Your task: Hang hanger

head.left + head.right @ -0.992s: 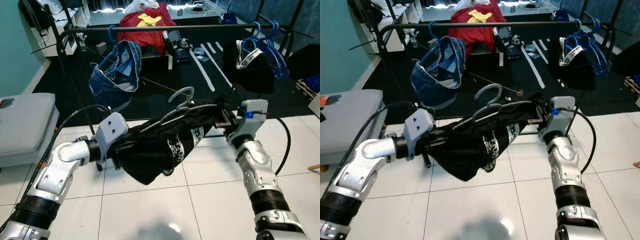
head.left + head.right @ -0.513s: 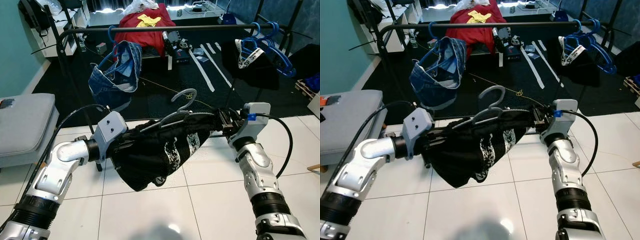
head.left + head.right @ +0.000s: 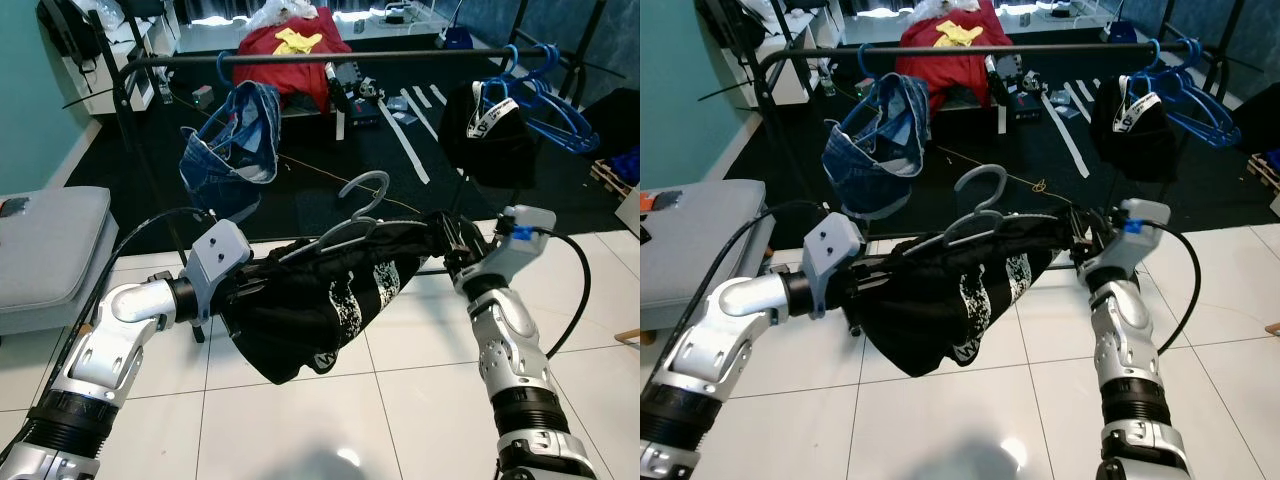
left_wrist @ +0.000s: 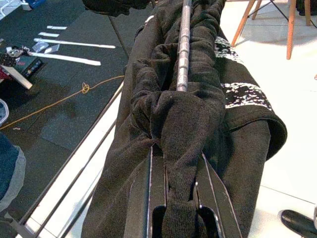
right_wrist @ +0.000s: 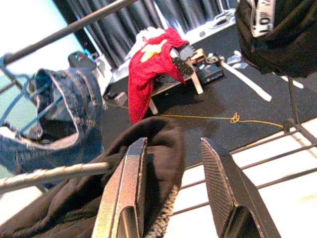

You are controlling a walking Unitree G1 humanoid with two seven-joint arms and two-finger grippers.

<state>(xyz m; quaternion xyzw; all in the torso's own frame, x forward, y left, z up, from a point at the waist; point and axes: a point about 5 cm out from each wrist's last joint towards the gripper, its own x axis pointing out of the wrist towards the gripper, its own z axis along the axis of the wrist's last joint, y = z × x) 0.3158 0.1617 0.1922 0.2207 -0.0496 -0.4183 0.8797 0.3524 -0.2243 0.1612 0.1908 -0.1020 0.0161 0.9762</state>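
A: Where do we have the hanger [image 3: 352, 222] right now?

B: Between our two arms, out in front of us and below the rail [image 3: 330, 57]. It is grey, its hook points up, and a black shirt [image 3: 320, 300] with white print hangs from it in a bunch.

A: What is our left gripper [image 4: 176, 198] doing?

B: In the left wrist view its two fingers [image 4: 153, 188] are closed tight on a fold of the shirt, right at the end of the hanger's bar.

A: And our right gripper [image 5: 171, 193]?

B: It is at the other end. The right wrist view shows its fingers [image 5: 223, 188] apart, with shirt cloth lying against one finger and a gap to the other. We cannot tell whether it really grips anything.

A: What else is on the rail?

B: Jeans [image 3: 232, 150] on a blue hanger toward our left, and a black garment [image 3: 490, 145] with a few blue hangers [image 3: 545, 95] toward our right. Behind the rail we see a red cloth [image 3: 290, 50] over a small stand on a dark floor. White tiles [image 3: 400, 400] are under us, and a grey cushion [image 3: 45, 250] sits at our left.
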